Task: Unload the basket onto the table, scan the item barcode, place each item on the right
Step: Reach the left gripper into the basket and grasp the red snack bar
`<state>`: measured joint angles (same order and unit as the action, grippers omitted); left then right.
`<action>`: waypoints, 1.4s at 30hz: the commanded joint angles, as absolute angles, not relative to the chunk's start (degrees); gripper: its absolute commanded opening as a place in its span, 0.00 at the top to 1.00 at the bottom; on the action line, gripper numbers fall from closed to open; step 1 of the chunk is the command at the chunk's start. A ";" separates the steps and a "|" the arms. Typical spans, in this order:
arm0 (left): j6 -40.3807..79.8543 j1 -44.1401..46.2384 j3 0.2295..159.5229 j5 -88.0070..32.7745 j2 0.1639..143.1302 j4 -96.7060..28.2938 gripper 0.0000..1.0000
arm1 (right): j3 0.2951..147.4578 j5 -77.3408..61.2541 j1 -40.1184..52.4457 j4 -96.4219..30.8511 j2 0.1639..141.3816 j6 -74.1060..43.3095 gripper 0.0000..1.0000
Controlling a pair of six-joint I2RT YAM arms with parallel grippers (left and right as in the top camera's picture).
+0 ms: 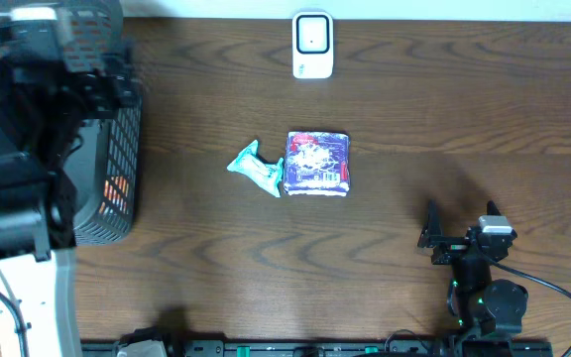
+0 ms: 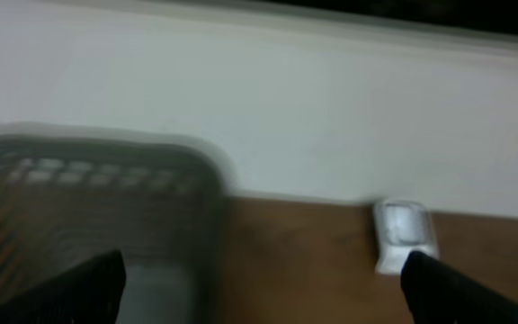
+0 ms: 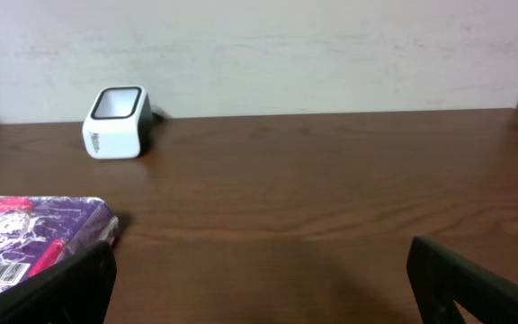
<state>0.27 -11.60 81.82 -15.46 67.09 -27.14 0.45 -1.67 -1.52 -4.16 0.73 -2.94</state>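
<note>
**A:** Placing everything off the scanner [image 1: 312, 45], which sits at the back edge of the surface [image 1: 464, 99] by the wall. Far to its left there's a black mesh basket [image 1: 117, 169]. The left pincer [image 2: 263, 292] hangs above it, fingers spread wide with nothing between them.

**B:** ok, and in the middle?

**A:** A crumpled teal wrapper [image 1: 256, 169] lies in front of the scanner, a bit to its left. The item itself, a purple packet [image 1: 317, 164], lies flat straight in front of the scanner on the robot's side, well apart from it. The barcode [image 3: 3, 270] is on its upward face. Wrapper and packet are snug together, can't tell if they actually touch.

**B:** right arm?

**A:** The right pincer [image 1: 461, 220] sits low, in front of the scanner and off to its right, near the robot's edge. It's gaping wide too, and empty.
</note>
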 commanded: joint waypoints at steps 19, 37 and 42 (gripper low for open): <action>-12.23 -25.98 81.14 8.93 86.85 -37.34 0.02 | 0.40 -1.63 -0.67 -4.45 0.49 -2.50 0.01; -14.55 -27.79 80.68 16.56 105.84 -39.83 0.05 | 0.40 -1.63 -0.67 -4.45 0.49 -2.50 0.01; -14.55 -29.63 80.68 16.58 109.38 -39.83 0.05 | 0.40 -1.63 -0.67 -4.45 0.49 -2.48 0.01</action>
<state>-13.80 -28.27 81.17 15.40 107.77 -39.66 0.45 -1.67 -1.52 -4.16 0.73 -2.94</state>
